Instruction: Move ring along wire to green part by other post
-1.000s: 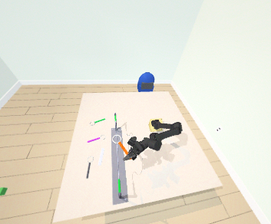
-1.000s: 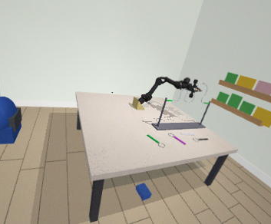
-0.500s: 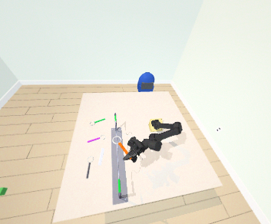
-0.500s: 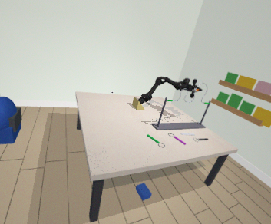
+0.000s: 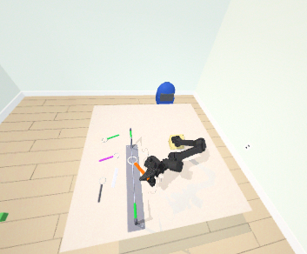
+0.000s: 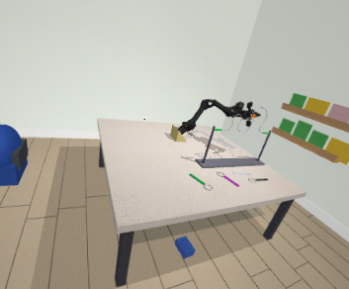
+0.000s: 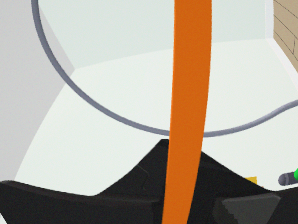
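The ring [image 5: 128, 160] shows in the top view around the line of the wire, over the middle part nearer the far post [image 5: 131, 142]; it is out of the wrist view. Its orange handle [image 5: 139, 169] [image 6: 253, 116] [image 7: 191, 75] slants down to my gripper [image 5: 147, 177] [image 7: 171, 147], which is shut on it. The thin grey wire [image 5: 134, 184] [image 7: 150, 131] curves behind the handle in the wrist view; whether they touch cannot be told. Green parts [image 5: 135, 210] [image 6: 218, 130] lie by the posts [image 6: 209, 145]; the far one [image 5: 130, 133] shows too.
The grey base [image 5: 136, 227] [image 6: 229, 162] carries both posts. Loose green [image 5: 113, 137], magenta [image 5: 106, 158] and dark [image 5: 100, 192] handles with rings lie on the table, left of the base in the top view. A pale piece [image 5: 115, 177] lies among them.
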